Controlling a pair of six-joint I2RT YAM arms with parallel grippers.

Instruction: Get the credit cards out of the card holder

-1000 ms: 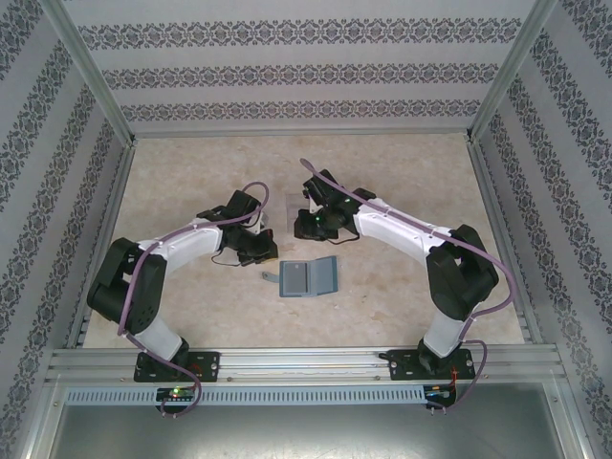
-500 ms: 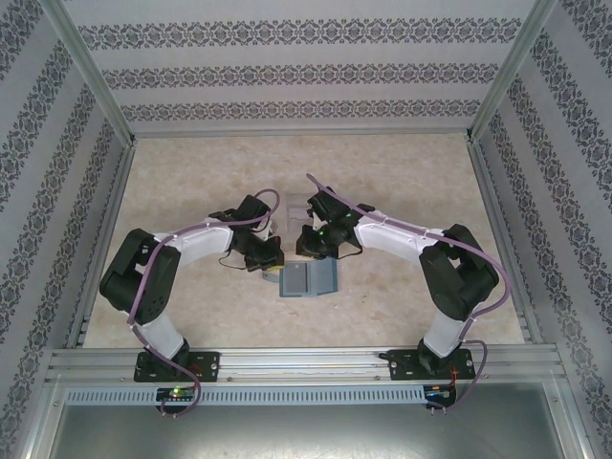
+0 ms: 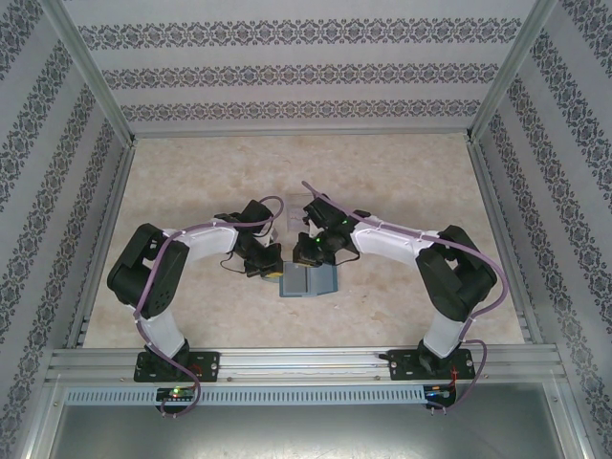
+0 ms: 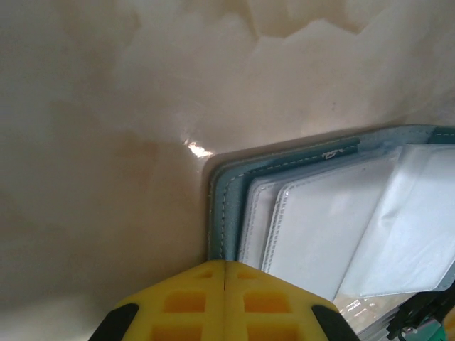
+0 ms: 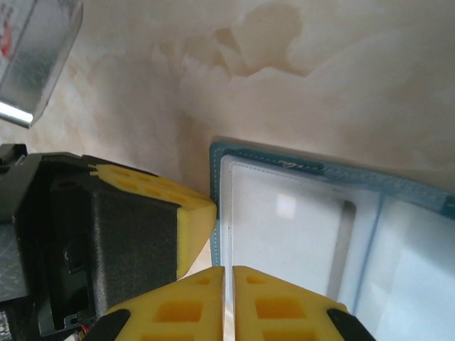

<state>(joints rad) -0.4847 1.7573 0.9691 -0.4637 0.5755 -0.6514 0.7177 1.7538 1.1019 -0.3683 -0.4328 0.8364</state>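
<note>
Card holder (image 3: 309, 282) open; left end effector (image 4: 225, 266), right end effector (image 5: 226, 271) both clenched

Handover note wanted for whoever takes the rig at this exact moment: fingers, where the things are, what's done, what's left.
Left gripper: fingers shut, tips down at a corner of the open card holder, seemingly pinning it.
Right gripper: fingers closed to a thin pale slit at the holder's edge; I cannot tell whether they are pinching a card or a sleeve.
Things: the holder lies open on the table between the arms. Pale credit cards appear to sit in its pockets. A clear tray is just beyond.
Done: holder open, both grippers at it.
Left: pull every card out.
</note>
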